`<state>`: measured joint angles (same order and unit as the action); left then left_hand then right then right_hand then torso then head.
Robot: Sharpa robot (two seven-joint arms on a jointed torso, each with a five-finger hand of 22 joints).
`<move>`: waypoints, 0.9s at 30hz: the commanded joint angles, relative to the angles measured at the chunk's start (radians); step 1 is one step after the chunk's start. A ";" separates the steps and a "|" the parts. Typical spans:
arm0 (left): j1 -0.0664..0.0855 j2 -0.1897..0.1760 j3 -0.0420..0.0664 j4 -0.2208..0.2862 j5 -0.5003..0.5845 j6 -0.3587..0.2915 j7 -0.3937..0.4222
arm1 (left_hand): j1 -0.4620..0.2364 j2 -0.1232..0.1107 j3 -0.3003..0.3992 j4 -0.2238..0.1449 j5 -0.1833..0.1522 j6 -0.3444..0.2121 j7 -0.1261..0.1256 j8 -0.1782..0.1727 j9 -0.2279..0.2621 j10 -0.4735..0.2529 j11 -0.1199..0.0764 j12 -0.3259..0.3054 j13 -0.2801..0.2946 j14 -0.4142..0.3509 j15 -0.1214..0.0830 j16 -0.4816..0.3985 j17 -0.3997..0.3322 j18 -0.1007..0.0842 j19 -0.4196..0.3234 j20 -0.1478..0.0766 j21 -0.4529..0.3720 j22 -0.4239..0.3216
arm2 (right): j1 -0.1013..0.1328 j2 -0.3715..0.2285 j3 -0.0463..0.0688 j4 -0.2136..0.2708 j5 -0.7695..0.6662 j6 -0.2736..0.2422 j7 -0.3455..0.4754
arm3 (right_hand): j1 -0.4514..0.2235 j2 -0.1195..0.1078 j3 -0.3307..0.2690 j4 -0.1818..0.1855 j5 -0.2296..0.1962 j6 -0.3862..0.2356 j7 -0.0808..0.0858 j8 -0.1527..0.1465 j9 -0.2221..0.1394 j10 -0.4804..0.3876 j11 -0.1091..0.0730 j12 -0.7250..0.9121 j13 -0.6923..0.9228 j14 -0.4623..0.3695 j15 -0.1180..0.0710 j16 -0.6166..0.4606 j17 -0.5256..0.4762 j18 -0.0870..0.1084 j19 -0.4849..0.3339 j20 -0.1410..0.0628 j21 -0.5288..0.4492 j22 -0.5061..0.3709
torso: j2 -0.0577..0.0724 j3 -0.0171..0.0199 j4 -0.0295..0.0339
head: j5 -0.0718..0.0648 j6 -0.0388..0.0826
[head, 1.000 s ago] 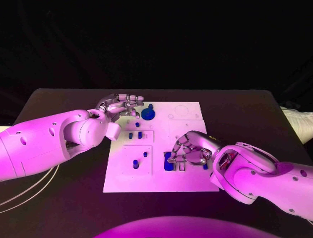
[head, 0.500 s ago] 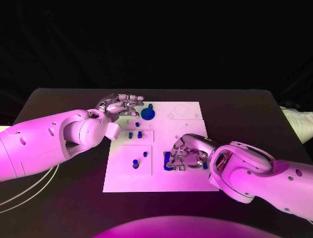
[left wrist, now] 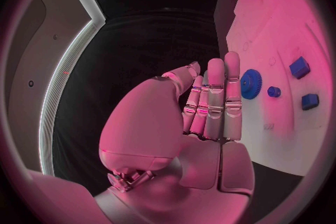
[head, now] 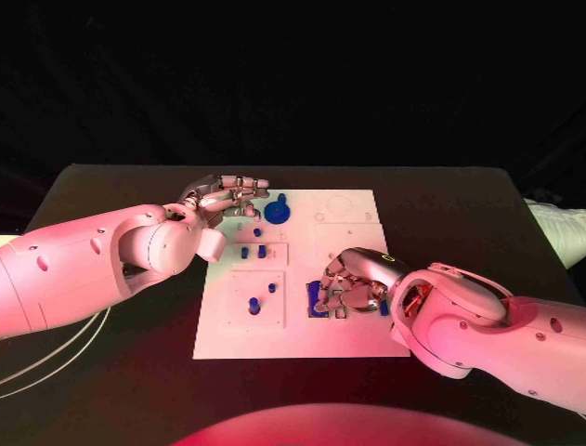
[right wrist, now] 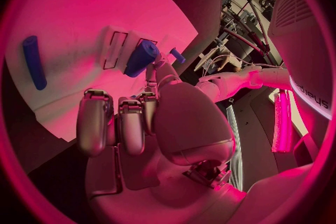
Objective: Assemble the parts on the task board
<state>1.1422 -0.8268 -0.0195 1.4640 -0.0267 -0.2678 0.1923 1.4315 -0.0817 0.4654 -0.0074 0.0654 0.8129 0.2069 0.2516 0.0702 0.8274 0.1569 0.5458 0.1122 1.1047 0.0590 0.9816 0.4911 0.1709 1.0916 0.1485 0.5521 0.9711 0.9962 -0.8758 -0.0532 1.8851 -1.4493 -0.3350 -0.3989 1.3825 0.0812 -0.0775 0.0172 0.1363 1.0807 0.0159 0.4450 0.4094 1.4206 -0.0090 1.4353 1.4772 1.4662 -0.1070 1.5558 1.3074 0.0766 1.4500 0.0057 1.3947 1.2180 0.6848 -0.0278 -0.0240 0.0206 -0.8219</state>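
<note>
So on the left side, the left hand [head: 226,198] hovers at the far left corner of the white board [head: 353,344], fingers straight and side by side with nothing in them, and the blue gear [left wrist: 250,83] sits on the board just past its fingertips. Moving right, a few small blue pegs [head: 253,252] stand in the middle blocks. The right hand [head: 352,283] is down over the near middle of the board, right on top of a blue bar [right wrist: 142,57] that looks like a short rounded stick, its long axis running away from the fingertips toward a slot. It's clearly the nearer hand for that piece. Fingers are curled in around it, but I honestly can't tell if it's actually pinched or just touched.
</note>
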 commanded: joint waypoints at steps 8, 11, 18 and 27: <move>0.000 0.001 0.001 0.000 -0.007 0.018 0.002 | 0.008 0.000 0.001 -0.007 0.005 -0.007 0.030 0.007 0.001 -0.009 0.000 0.003 -0.001 -0.007 0.000 0.006 -0.001 0.013 -0.002 0.004 -0.001 0.001 | -0.002 0.006 -0.001 -0.021 -0.028 0.104 -0.007 | 0.029 0.020 0.011 -0.009 -0.014 -0.001 -0.002 -0.007 0.003 0.089 -0.046 0.003 -0.010 0.100 -0.005 0.002 0.239 -0.009 0.001 -0.006 0.006 0.004 | 0.001 0.0008 0.0011 | -0.001 -0.004; 0.000 0.001 0.001 0.000 -0.007 0.019 0.001 | 0.008 0.000 0.001 -0.007 0.005 -0.007 0.030 0.007 0.001 -0.009 0.000 0.003 -0.001 -0.007 0.000 0.006 -0.001 0.013 -0.002 0.004 -0.001 0.001 | -0.002 0.007 -0.001 -0.022 -0.020 0.122 0.002 | 0.029 0.017 0.012 -0.011 -0.016 -0.002 -0.002 -0.008 0.003 0.087 -0.046 0.001 -0.012 0.100 -0.005 0.001 0.239 -0.009 0.002 -0.006 0.006 0.005 | 0.000 0.0011 0.0008 | 0.000 -0.006; 0.000 0.001 0.001 0.000 -0.008 0.020 0.000 | 0.008 0.000 0.001 -0.007 0.005 -0.007 0.030 0.007 0.001 -0.009 0.000 0.003 -0.001 -0.007 0.000 0.006 -0.001 0.013 -0.002 0.004 -0.001 0.001 | -0.002 0.008 -0.001 -0.022 -0.017 0.107 0.004 | 0.026 0.015 0.012 -0.012 -0.018 -0.002 -0.001 -0.008 0.003 0.086 -0.045 -0.002 -0.014 0.099 -0.005 0.001 0.238 -0.009 0.001 -0.006 0.006 0.005 | 0.000 0.0009 -0.0006 | 0.000 -0.006; 0.000 0.001 0.001 0.000 -0.008 0.022 -0.001 | 0.008 0.000 0.001 -0.007 0.005 -0.007 0.030 0.007 0.001 -0.009 0.000 0.003 -0.001 -0.007 0.000 0.006 -0.001 0.013 -0.002 0.004 -0.001 0.001 | -0.003 0.007 -0.001 -0.025 -0.035 0.069 -0.016 | 0.024 0.014 0.012 -0.011 -0.019 -0.002 0.000 -0.009 0.004 0.085 -0.044 -0.003 -0.015 0.099 -0.005 0.000 0.237 -0.010 0.001 -0.006 0.006 0.006 | 0.000 0.0008 0.0005 | -0.001 -0.005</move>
<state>1.1422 -0.8269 -0.0195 1.4624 -0.0298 -0.2656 0.1886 1.4315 -0.0817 0.4654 -0.0074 0.0654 0.8129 0.2070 0.2516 0.0702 0.8275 0.1568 0.5458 0.1124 1.1048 0.0591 0.9816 0.4912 0.1709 1.0916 0.1485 0.5521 0.9711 0.9981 -0.8688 -0.0502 1.8632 -1.4666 -0.2715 -0.3994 1.3887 0.0878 -0.0667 0.0114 0.1237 1.0790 0.0176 0.4409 0.4123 1.4173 -0.0059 1.4350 1.4967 1.4654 -0.1055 1.5558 1.3073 0.0766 1.4500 0.0057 1.3946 1.2224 0.6848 -0.0271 -0.0242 0.0201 -0.8274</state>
